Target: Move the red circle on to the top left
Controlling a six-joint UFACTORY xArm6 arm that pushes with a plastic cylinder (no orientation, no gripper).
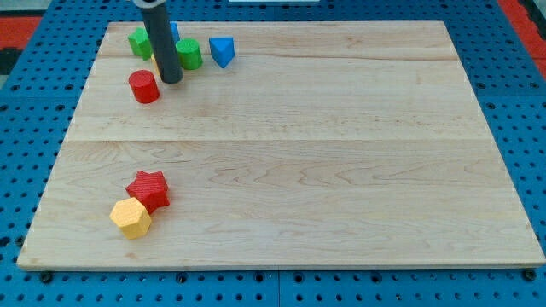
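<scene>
A: Wooden board (341,170) on blue pegboard, mostly bare. Nearest the view's bottom: yellow hexagon (130,217) touching red star (149,188), both well apart from everything else.

B: And up top?

A: Red circle (144,86) sits in the view's top-left area, near the left edge but not yet in the corner. My tip (171,79) is just beside it on the view's right, close, can't tell if touching. Behind that: green circle (188,54), blue block (222,50) (heart-like or wedge shape, hard to say), green block (140,42) and another blue block partly hidden behind the rod.

B: Gripper state?

A: None fitted, so nothing to open or close. Just the rod.

B: Risks?

A: 2 I'd flag. Pushing from the right drives the circle left off the board edge instead of up. Pushing up-left likely jams it into the green block sitting near that corner. Round block may also roll off the tip if contact is off-centre.

B: Pose?

A: Rod comes down from the view's top, nearly upright, slight lean, tip on the board.
</scene>
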